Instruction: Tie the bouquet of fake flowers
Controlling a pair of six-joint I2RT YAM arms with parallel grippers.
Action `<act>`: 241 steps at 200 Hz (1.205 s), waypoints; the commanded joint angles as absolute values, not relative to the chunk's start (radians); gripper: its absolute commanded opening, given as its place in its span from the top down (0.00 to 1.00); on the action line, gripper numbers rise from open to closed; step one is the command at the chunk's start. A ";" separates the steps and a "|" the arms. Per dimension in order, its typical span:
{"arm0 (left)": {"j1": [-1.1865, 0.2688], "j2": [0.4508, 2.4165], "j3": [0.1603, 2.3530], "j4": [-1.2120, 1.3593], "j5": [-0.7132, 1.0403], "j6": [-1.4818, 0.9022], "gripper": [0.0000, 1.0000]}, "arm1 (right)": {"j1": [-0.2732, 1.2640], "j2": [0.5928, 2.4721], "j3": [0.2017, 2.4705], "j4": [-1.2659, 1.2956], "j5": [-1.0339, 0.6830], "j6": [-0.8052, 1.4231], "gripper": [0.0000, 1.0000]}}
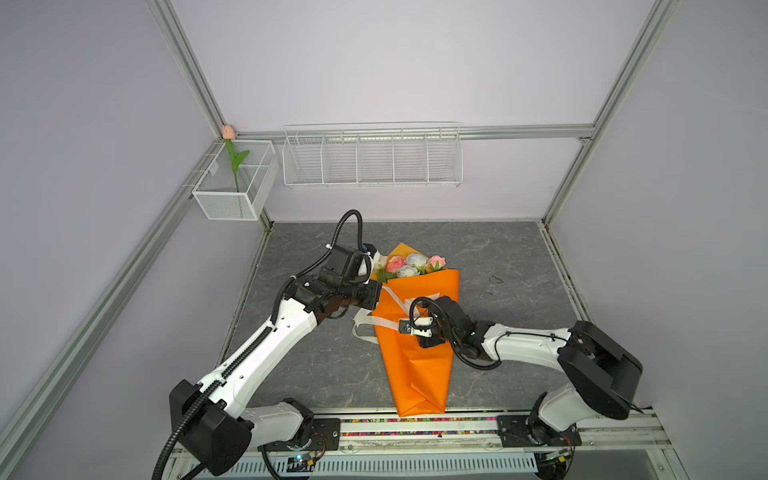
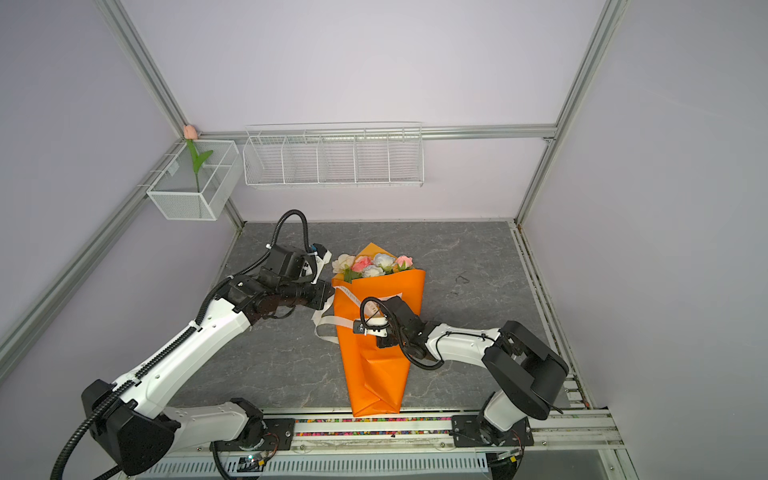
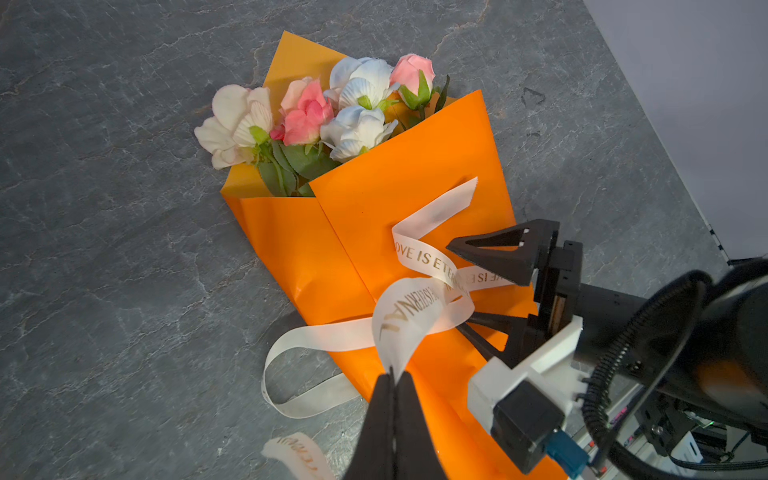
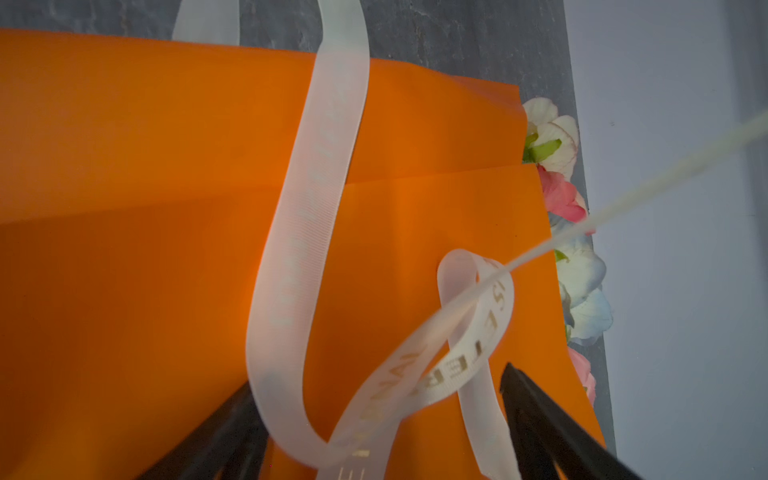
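The grey stone-look table (image 1: 498,257) fills the floor of the cell, and both arms reach in from its front rail toward the middle. On the back wall hangs a long white wire rack (image 1: 372,160) divided into compartments. A white mesh basket (image 1: 232,199) is fixed in the left corner, with a single pink tulip (image 1: 227,132) standing in it. The bouquet of fake flowers (image 1: 415,266) lies flat at the centre of the table. Its orange wrapping paper (image 1: 415,374) has its folded foot at the front edge and its open mouth toward the back wall, where the white, pink and pale blue heads spill out. A white ribbon (image 3: 332,336) with gold lettering crosses the paper about midway along the wrap, loops out onto the table on the left side and ends in a free tail lying on the orange toward the blooms. The left gripper (image 3: 394,380) has its jaws pressed together, pinching a strand of that ribbon and lifting it off the paper. The right gripper (image 3: 457,286) hovers low over the wrap with its jaws spread wide on either side of the ribbon's crossing. Whether a fingertip touches the ribbon there is hard to say from these views.
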State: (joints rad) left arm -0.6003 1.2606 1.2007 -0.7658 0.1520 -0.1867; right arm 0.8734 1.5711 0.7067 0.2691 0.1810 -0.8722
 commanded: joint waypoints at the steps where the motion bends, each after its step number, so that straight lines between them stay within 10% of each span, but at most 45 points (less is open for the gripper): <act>1: -0.597 1.263 1.235 -0.784 0.159 -0.176 1.00 | 0.875 1.596 0.688 0.385 0.221 -0.894 0.13; 38: -0.597 1.265 1.237 -0.787 0.166 -0.176 1.00 | 0.869 1.611 0.693 0.452 0.231 -0.898 0.13; 134: -0.595 1.276 1.232 -0.781 0.142 -0.181 1.00 | 0.816 1.568 0.820 0.163 0.056 -0.818 0.90; 241: -0.545 1.424 1.331 -0.775 0.100 -0.208 0.89 | 0.736 1.542 1.222 -0.616 -0.414 -0.372 0.94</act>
